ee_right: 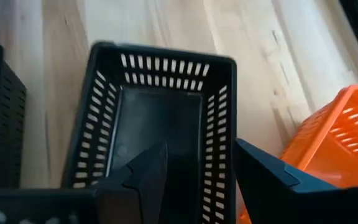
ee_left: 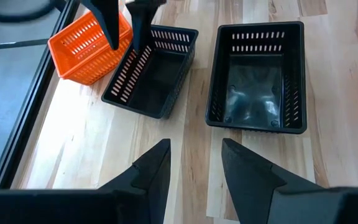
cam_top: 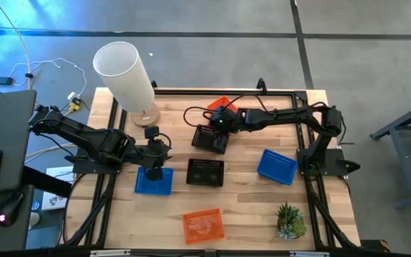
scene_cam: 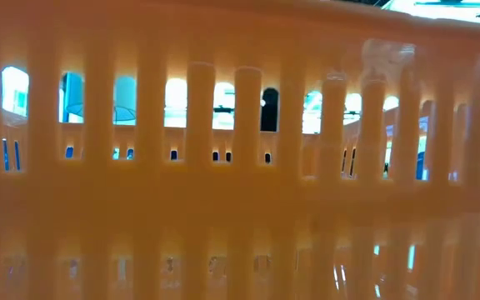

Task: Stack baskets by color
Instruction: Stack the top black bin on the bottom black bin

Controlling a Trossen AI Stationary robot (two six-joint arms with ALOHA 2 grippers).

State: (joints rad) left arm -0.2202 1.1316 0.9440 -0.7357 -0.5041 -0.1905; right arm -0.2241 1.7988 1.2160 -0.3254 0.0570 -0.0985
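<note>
The black basket (cam_top: 210, 138) under the right gripper (cam_top: 220, 133) sits a little toward the table's far edge from the middle, tilted, its long axis running mostly left to right; the right gripper's fingers (ee_right: 148, 174) straddle one long wall, spread rather than clamped. Just behind it, at the far edge, lies an orange basket (cam_top: 220, 104). A second black basket (cam_top: 205, 172) rests flat mid-table, long axis parallel to the near edge. The left gripper (cam_top: 154, 158) hangs released above a blue basket (cam_top: 153, 181) toward the left edge. Another blue basket (cam_top: 277, 165) lies toward the right edge, another orange basket (cam_top: 204, 225) at the near edge. No writing is legible.
</note>
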